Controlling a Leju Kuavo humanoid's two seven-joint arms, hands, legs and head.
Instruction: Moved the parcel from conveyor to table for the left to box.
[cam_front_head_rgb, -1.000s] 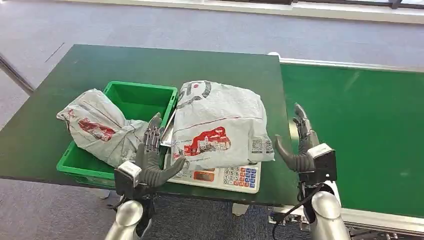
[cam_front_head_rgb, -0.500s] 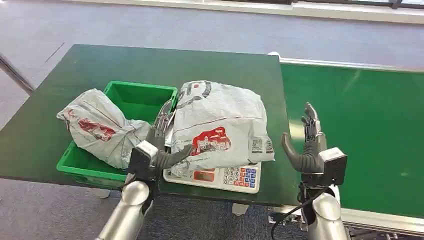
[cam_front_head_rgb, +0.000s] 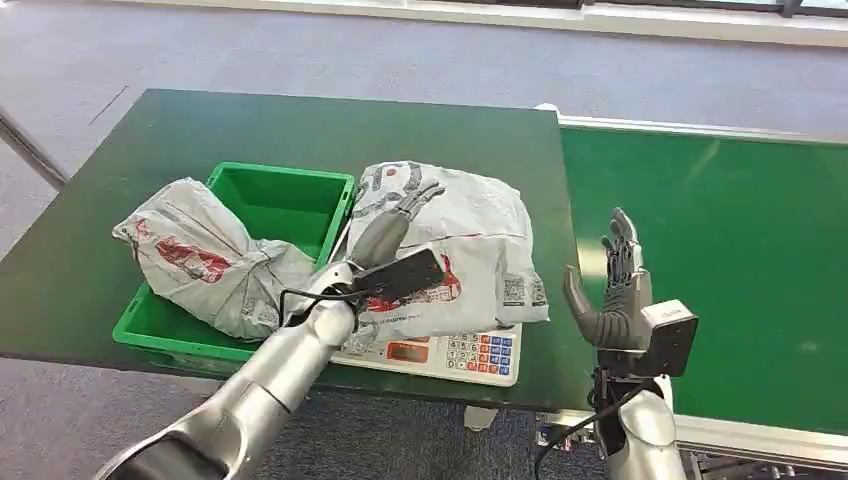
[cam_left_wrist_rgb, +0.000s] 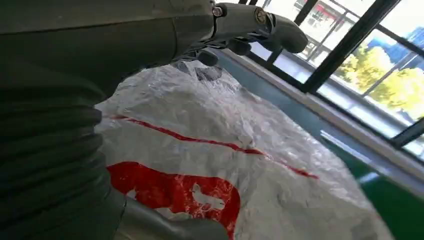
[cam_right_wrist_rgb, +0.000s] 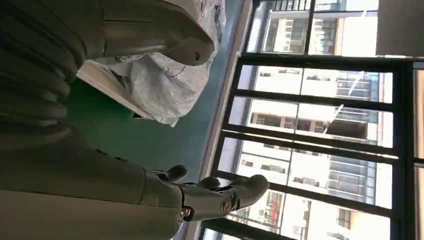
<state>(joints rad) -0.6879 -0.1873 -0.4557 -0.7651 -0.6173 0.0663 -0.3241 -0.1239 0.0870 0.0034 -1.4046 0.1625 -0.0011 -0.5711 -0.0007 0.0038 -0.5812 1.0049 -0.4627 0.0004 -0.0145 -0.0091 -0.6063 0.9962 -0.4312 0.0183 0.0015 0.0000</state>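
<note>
The left hand (cam_front_head_rgb: 392, 222) stretches, fingers spread, over the grey parcel (cam_front_head_rgb: 470, 240) lying on a scale (cam_front_head_rgb: 470, 356) on the dark green table (cam_front_head_rgb: 200, 130), beside a green box (cam_front_head_rgb: 285, 195). The right hand (cam_front_head_rgb: 618, 290) hovers open by the conveyor (cam_front_head_rgb: 720, 250); grey carpet surrounds.

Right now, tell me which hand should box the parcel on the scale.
Left. The left hand is over the parcel, beside the bin; the right hand hovers open, clear of it.
</note>
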